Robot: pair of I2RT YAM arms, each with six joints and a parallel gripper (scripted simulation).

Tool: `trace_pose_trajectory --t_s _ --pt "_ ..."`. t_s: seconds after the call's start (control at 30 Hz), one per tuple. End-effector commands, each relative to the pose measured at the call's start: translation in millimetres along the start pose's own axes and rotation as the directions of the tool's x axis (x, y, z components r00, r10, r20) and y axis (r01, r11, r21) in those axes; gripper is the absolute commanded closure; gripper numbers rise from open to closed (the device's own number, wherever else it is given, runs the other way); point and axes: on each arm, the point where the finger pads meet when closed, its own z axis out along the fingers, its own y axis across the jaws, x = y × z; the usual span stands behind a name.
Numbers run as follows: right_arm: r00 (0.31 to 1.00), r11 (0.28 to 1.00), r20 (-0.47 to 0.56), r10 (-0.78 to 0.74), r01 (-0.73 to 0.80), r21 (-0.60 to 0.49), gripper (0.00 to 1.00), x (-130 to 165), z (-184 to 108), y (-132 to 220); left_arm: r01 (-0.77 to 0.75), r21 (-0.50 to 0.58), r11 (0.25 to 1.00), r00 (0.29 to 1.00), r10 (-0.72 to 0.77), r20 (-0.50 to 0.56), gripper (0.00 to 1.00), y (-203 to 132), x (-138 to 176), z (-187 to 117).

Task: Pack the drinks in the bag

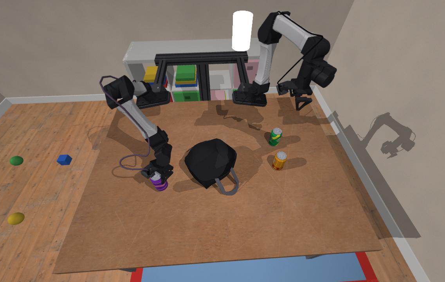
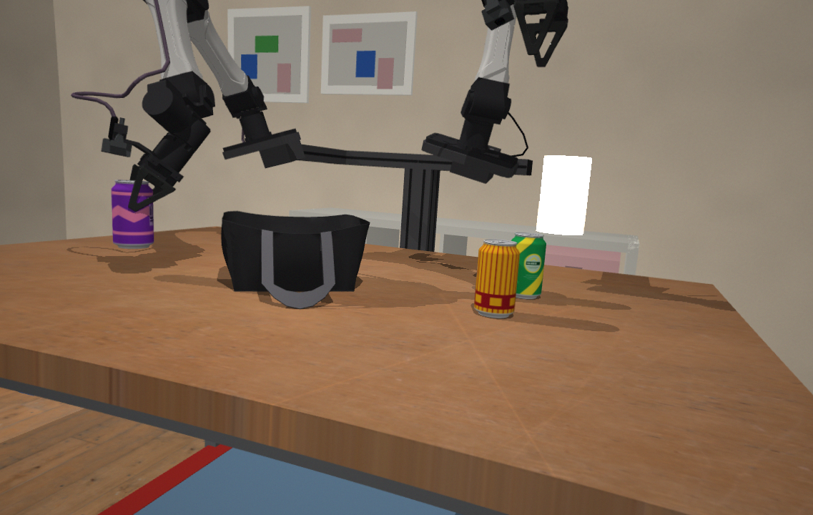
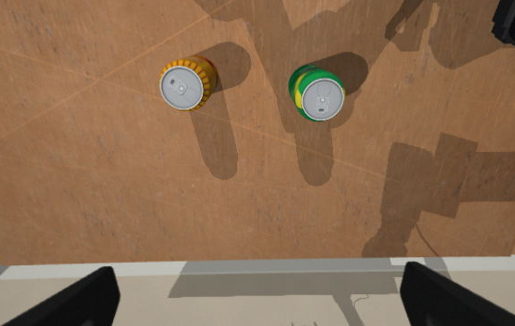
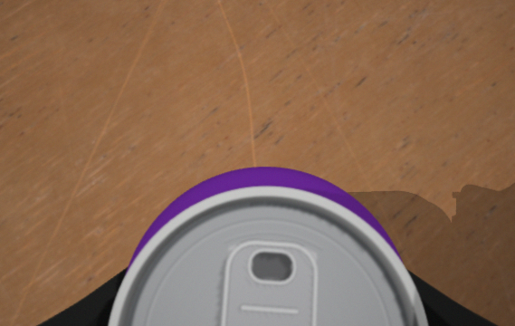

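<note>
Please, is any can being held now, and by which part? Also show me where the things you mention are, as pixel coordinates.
The right hand [image 1: 158, 175] [image 2: 151, 195] holds the purple can [image 1: 159, 183] [image 2: 132, 220] [image 4: 268, 177] by its sides, on the upper part. The left hand [image 1: 302, 104] [image 3: 259, 277] holds nothing.
</note>
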Motion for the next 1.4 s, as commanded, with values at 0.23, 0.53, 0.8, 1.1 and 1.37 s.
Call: trace_pose_trajectory --t_s 0.23,0.53,0.8,1.1,1.37 --pt "0.998 1.000 0.060 0.026 -0.026 -0.010 0.30 -31.3 -30.2 10.0 0.016 -0.057 0.998 1.000 -0.017 -0.018 0.00 5.7 2.4 -7.7" --pt "0.996 0.999 0.078 0.047 -0.046 -0.020 0.30 -52.7 -52.7 14.1 0.016 -0.057 0.998 1.000 -0.017 -0.018 0.00 5.7 2.4 -7.7" --pt "0.997 0.999 0.072 0.038 -0.038 -0.012 0.30 -57.1 -63.6 11.9 0.016 -0.057 0.998 1.000 -0.017 -0.018 0.00 5.7 2.4 -7.7" --pt "0.996 0.999 0.073 0.040 -0.039 -0.015 0.30 -61.4 -69.7 12.4 0.016 -0.057 0.998 1.000 -0.017 -0.018 0.00 5.7 2.4 -7.7" --pt "0.996 0.999 0.076 0.044 -0.043 -0.015 0.30 -71.4 -82.7 11.6 0.016 -0.057 0.998 1.000 -0.017 -0.018 0.00 5.7 2.4 -7.7"
